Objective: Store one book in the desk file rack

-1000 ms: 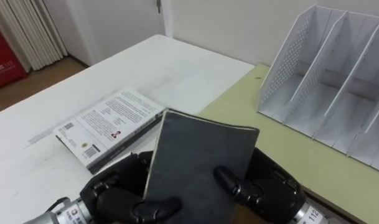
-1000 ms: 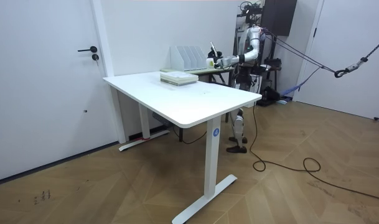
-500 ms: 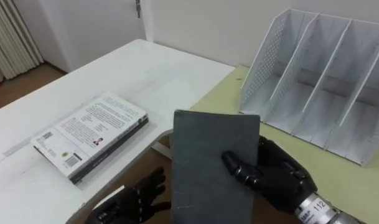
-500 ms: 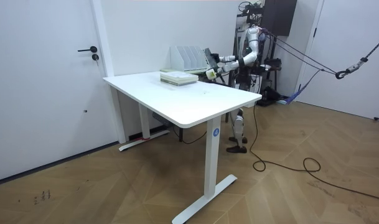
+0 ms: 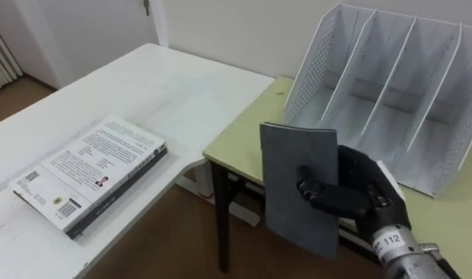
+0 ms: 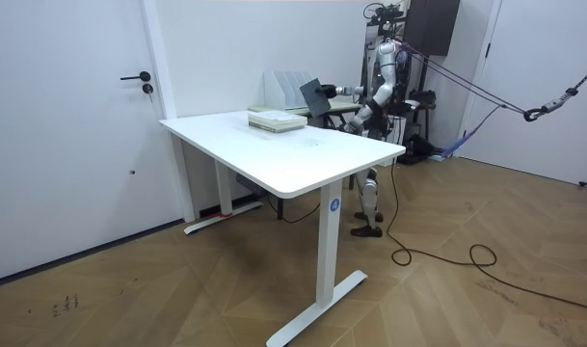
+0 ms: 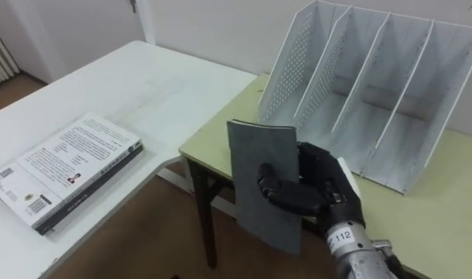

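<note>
My robot's right hand [image 5: 353,192] is curled around the right edge of a dark grey book [image 5: 291,182], with the thumb across its cover. It holds the book upright above the front edge of the green desk [image 5: 243,139]. The white file rack [image 5: 310,76] stands just beyond, not touching the book. A second book [image 5: 90,173] lies flat on the white table [image 5: 185,89] to the left.

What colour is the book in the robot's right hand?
The book is plain dark grey; the left eye view shows it best.
</note>
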